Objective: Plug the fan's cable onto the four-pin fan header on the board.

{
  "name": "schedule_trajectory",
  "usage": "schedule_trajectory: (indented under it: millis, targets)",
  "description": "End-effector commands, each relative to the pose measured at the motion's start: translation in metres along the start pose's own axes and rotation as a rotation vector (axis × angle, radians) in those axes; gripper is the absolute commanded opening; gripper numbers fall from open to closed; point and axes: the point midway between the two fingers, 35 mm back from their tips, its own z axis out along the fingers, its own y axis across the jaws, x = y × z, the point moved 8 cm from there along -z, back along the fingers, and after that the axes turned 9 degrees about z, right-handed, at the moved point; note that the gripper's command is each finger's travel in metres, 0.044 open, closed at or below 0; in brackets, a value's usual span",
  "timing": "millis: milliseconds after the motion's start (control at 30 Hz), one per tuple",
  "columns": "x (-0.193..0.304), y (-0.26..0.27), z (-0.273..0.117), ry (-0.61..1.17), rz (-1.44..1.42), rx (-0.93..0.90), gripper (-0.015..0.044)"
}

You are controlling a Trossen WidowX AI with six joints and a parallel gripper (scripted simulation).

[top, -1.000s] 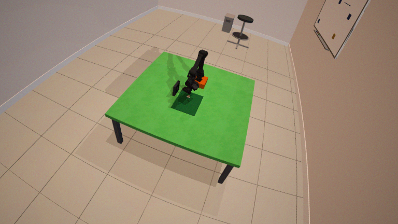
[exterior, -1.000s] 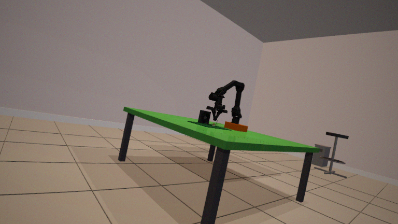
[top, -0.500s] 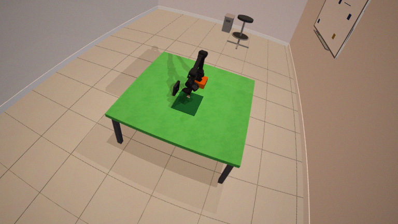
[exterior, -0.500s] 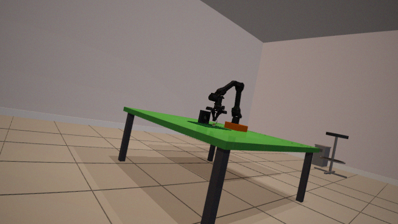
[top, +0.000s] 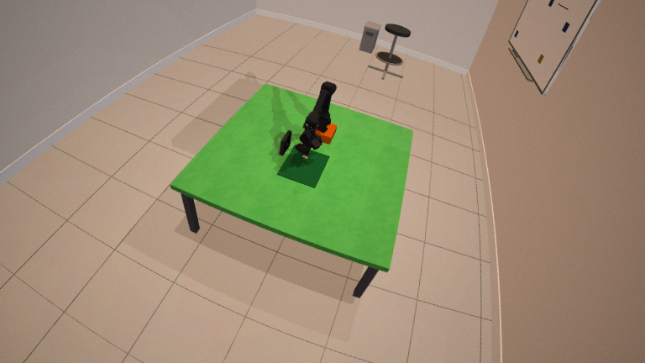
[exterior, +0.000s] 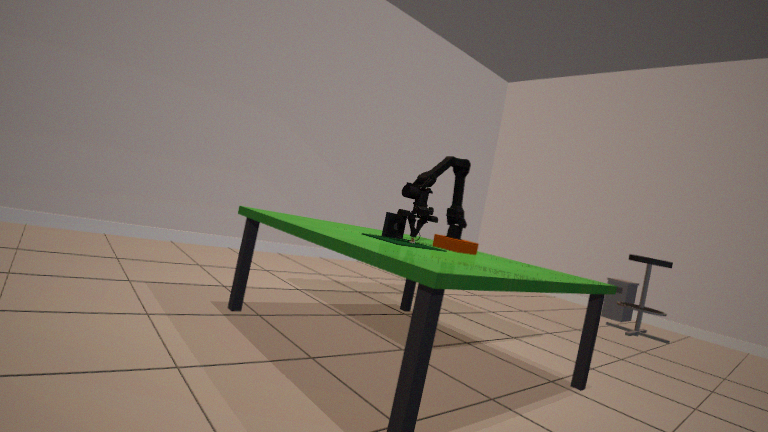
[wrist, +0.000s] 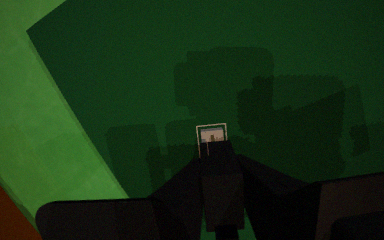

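Observation:
The dark green board (top: 313, 176) (wrist: 125, 75) lies flat on the table. The pale four-pin header (wrist: 212, 132) is inside a thin white outline on the board, partly covered by the dark plug between my fingertips. My gripper (top: 305, 152) (exterior: 413, 236) (wrist: 217, 164) points down, low over the header, and is shut on the fan cable's plug. The plug itself shows between the dark fingers, but its depth on the pins cannot be told. The black square fan (top: 285, 142) (exterior: 393, 224) stands upright beside the board. The cable is too thin and dark to follow.
An orange block (top: 327, 134) (exterior: 455, 244) (wrist: 15, 220) is by the arm's base, near the board. The green table (top: 361, 197) (exterior: 339, 243) bears everything. A stool (top: 397, 30) (exterior: 650, 261) and a grey bin (top: 369, 38) (exterior: 621, 297) stand on the floor beyond.

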Motion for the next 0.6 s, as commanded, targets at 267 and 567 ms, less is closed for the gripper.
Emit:
schedule_trajectory:
  millis: [267, 567]
  targets:
    - [0.0007, 0.0015, 0.0008, 0.000, 0.002, 0.000, 0.0000]
    - [0.0005, 0.0010, 0.0028, 0.000, 0.002, 0.000, 0.0000]
